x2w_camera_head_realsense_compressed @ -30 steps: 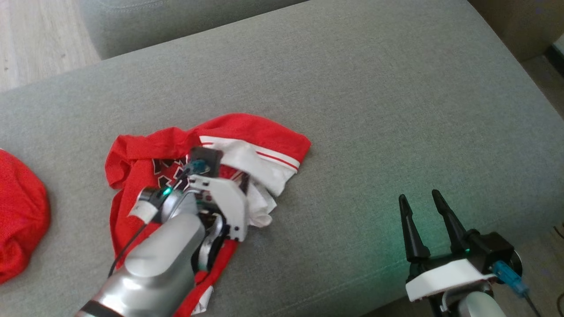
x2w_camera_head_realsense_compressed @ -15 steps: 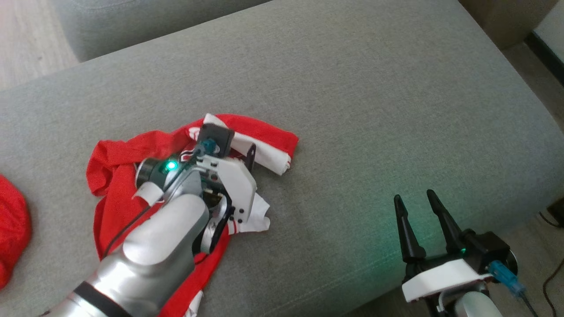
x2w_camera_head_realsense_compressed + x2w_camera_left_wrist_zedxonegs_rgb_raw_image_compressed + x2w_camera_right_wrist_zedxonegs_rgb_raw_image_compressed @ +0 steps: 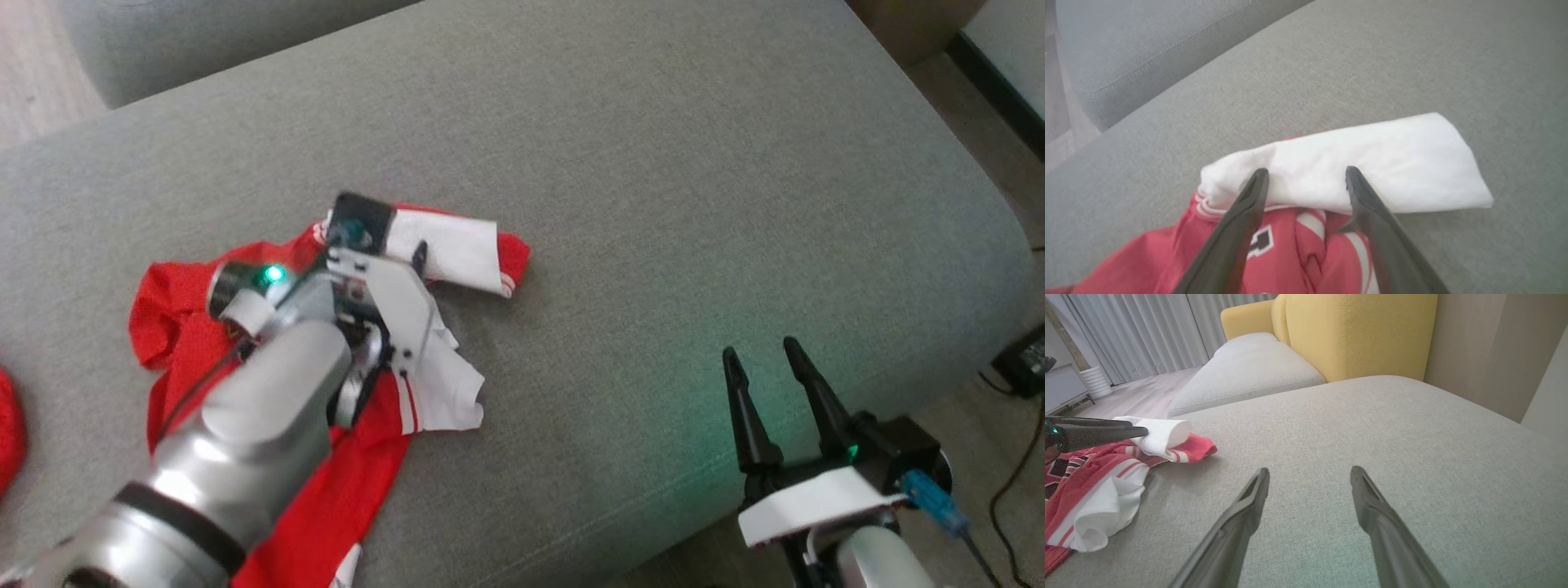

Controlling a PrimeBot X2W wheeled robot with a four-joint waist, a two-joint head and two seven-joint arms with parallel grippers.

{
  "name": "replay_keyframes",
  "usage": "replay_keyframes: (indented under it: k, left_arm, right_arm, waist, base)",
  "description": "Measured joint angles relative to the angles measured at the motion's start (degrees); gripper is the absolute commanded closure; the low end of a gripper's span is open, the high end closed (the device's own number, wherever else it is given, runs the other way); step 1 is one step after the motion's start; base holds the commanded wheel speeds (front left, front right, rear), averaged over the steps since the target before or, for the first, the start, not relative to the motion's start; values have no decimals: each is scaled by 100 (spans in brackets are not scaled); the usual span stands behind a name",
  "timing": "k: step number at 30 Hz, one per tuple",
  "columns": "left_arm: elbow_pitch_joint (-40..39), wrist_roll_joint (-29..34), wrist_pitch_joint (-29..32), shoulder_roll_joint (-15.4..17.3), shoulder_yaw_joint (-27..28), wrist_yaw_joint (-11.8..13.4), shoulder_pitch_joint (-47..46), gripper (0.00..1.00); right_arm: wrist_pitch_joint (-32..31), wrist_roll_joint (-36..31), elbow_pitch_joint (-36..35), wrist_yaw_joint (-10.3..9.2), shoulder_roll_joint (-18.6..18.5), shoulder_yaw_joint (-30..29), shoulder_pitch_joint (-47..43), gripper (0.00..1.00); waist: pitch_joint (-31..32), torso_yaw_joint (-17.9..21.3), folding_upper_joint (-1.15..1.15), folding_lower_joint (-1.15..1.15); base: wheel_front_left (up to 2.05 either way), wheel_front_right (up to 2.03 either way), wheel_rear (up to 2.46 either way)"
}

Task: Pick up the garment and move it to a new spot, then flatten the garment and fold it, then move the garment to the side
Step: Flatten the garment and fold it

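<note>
1. Jaws, left gripper [image 3: 1306, 170]: spread wide, nothing pinched between them; both dark fingertips lie against the near edge of a white folded part of the garment; whether they press into the cloth cannot be told
2. Jaws, right gripper [image 3: 1310, 470]: spread wide, empty; fingers point out over bare cushion, well apart from the garment
3. Garment [image 3: 367, 465]: one red jersey with white panels, red-and-white striped trim and a dark printed pattern; lies crumpled on the left half of the grey sofa cushion [image 3: 653, 204], partly under the left arm
4. White folded part [image 3: 1372, 163]: a flat, rolled band at the far end of the garment, lying crosswise to the left fingers, with a strip of red showing beneath it in the right wrist view
5. White sleeve-like flap [image 3: 445, 392]: loose and bunched, at the garment's right edge, just beside the left wrist
6. Second red cloth [image 3: 8, 425]: at the left border of the head view, apart from the garment; mostly cut off
7. Surroundings: yellow armchair [image 3: 1355, 335] behind the cushion, pale curtains [image 3: 1147, 326], a wooden floor [image 3: 41, 65], a dark power brick with cable [image 3: 1020, 367] on the floor at the right
</note>
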State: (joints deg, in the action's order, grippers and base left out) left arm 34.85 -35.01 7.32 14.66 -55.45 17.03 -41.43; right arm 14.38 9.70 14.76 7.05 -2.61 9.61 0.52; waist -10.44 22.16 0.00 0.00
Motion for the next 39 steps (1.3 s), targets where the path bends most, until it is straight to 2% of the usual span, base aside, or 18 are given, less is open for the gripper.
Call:
replay_keyframes:
  k: [7, 13, 17, 21, 24, 29, 33, 39]
  left_arm:
    - [945, 14, -250, -126, -3, -279, -442, 0]
    - [1549, -1, -861, -223, 172, -231, -499, 0]
    - [1561, -149, -1421, -330, 443, -86, -501, 0]
    - [1071, -176, -1557, -569, 341, -38, -405, 0]
    - [525, -78, -1425, -655, 32, -37, -160, 0]
    - [-233, -26, -797, -662, -520, -29, 538, 0]
    - [-466, 12, -339, -426, -756, 119, 941, 0]
    - [-532, 15, 63, -110, -923, 163, 1074, 0]
  right_arm:
    - [0, 37, 0, 0, 0, 14, 114, 0]
    - [0, 42, 14, 0, 0, 49, 114, 0]
    - [0, 41, 34, 0, 0, 5, 110, 0]
    - [0, 38, 36, 0, 0, -116, 64, 0]
    - [0, 31, 33, 0, 0, -137, -54, 0]
    - [0, 30, 16, 0, 0, -135, -128, 0]
    - [0, -3, 7, 0, 0, -134, -129, 0]
    - [0, -12, 2, 0, 0, -133, -126, 0]
  waist:
    - [-99, 111, 0, 0]
    - [-115, 169, 0, 0]
    - [-24, 144, 0, 0]
    - [138, 30, 0, 0]
    - [223, -70, 0, 0]
    - [300, -206, 0, 0]
    - [312, -243, 0, 0]
    - [250, -262, 0, 0]
  base:
    - [0, 0, 0]
    - [0, 0, 0]
    - [0, 0, 0]
    - [0, 0, 0]
    - [0, 0, 0]
    - [0, 0, 0]
    - [0, 0, 0]
    - [0, 0, 0]
